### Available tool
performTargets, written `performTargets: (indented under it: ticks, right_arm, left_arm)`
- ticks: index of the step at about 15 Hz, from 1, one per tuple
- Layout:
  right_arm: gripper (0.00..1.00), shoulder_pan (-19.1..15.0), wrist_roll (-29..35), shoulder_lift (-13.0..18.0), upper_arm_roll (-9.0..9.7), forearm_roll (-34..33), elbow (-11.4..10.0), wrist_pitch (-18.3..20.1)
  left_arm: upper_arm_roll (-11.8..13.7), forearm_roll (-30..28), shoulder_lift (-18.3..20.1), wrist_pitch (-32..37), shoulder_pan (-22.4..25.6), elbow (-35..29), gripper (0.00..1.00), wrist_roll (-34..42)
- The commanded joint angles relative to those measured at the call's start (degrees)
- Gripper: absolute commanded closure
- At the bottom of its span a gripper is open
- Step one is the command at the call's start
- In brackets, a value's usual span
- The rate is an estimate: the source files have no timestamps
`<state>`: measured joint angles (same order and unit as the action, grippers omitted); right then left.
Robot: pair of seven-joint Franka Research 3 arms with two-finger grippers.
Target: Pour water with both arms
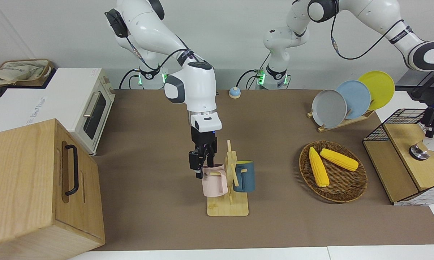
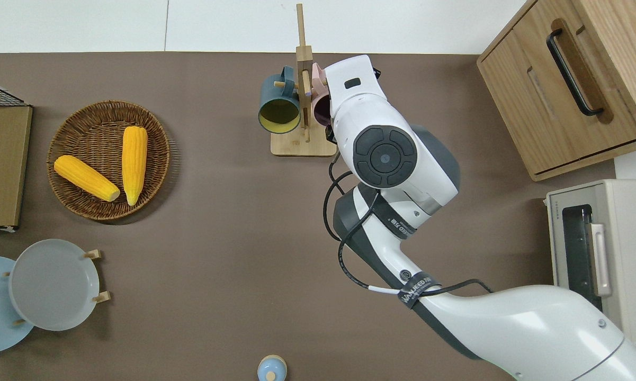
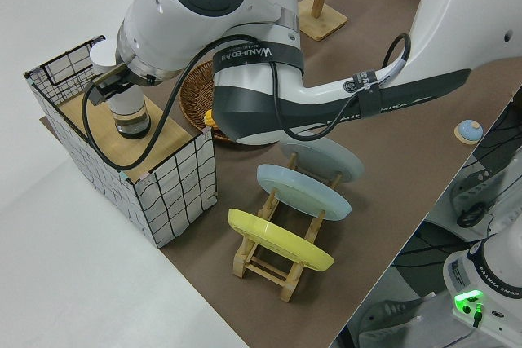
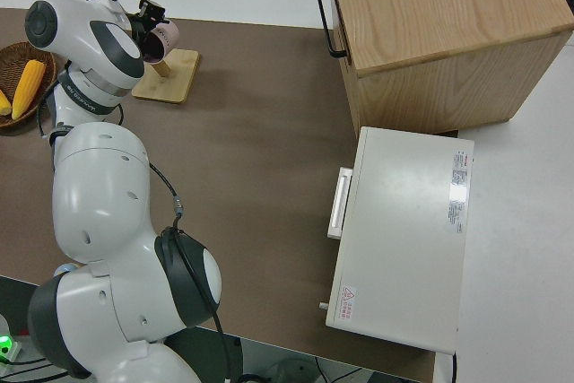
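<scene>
The right end effector (image 1: 205, 163) is closing on the pink mug's rim; it should lift clear of the rack (image 1: 231, 180) peg (left arm parked) before tilting.

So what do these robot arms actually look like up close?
Both arms are chunky, glossy white tubes with rounded elbows and dark grey rings at the joints. Thin black cables loop along the outside, held by black straps with white lettering. Each base glows green. The right gripper is a black block with two short fingers.
</scene>
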<state>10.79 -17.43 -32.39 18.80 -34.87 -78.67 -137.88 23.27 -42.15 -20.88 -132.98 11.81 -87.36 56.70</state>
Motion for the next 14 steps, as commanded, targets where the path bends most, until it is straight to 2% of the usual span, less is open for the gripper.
performTargets:
  ticks: [1,4,8,10,11,13,14]
  right_arm:
    - [0.366,-0.42,-1.38,-1.44,0.89,-1.25,1.94,-0.38]
    - [0.467,-0.42,-1.38,-1.44,0.89,-1.25,1.94,-0.46]
    - [0.494,-0.51,-1.38,-1.88,0.89,-1.17,1.94,-0.46]
    - [0.552,-0.42,-1.29,-2.06,0.89,-1.17,1.94,-0.46]
    - [0.615,-0.51,-1.29,-2.06,0.89,-1.17,1.94,-0.46]
    - [0.645,-0.51,-1.29,-2.23,0.89,-1.17,1.94,-0.46]
    - [0.68,-0.51,-1.21,-2.32,0.89,-1.17,1.94,-0.55]
  left_arm:
    - [-0.24,-3.9,-1.53,-1.41,0.41,0.44,0.0,3.15]
    - [-0.24,-4.43,-1.88,-2.37,0.32,0.44,0.0,3.15]
    - [-0.24,-4.43,-2.24,-2.38,0.32,0.35,0.0,3.15]
    - [-0.24,-4.43,-2.32,-2.46,0.32,0.35,0.0,3.15]
    - [-0.24,-4.43,-2.32,-2.38,0.32,0.35,0.0,3.15]
    - [-0.24,-4.43,-2.32,-2.38,0.24,0.0,0.01,3.15]
    - [-0.24,-4.43,-2.32,-2.46,0.24,0.0,0.12,3.06]
